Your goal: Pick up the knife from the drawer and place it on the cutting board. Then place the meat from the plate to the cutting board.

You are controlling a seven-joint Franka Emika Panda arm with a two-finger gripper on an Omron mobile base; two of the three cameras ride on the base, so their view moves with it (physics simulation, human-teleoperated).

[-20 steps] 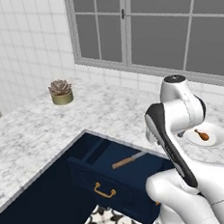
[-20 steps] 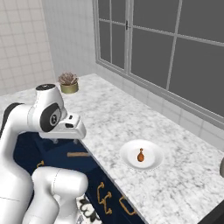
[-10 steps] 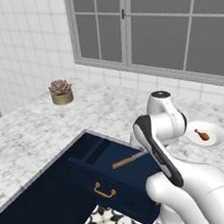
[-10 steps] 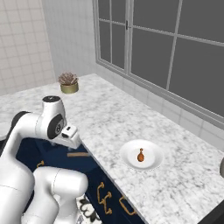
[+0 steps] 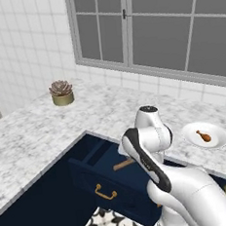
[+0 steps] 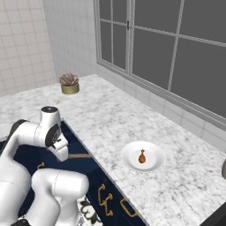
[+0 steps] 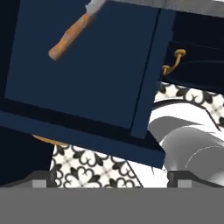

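Note:
The navy drawer (image 5: 103, 170) stands pulled out, and its dark blue inside (image 7: 87, 65) lies below my hand. In it the knife (image 7: 70, 37) rests with its wooden handle toward me, the handle also visible as the knife (image 5: 122, 164) (image 6: 79, 155). My gripper (image 7: 110, 179) hangs above the drawer's front part, open, fingertips (image 7: 41, 178) wide apart with nothing between them, well short of the knife. The meat (image 5: 203, 136) (image 6: 142, 156) sits on the white plate (image 5: 218, 139) (image 6: 154, 163) on the counter. The cutting board is out of view.
A potted succulent (image 5: 61, 93) (image 6: 69, 84) stands at the back of the marble counter to the left of the window. Gold handles (image 7: 177, 54) on navy fronts flank the drawer, and patterned floor tiles (image 7: 96, 170) lie below. My own arm (image 5: 147, 146) blocks part of the drawer.
My arm has folded down and leftward, bringing the hand low over the open drawer. Knife, plate and meat stay where they were.

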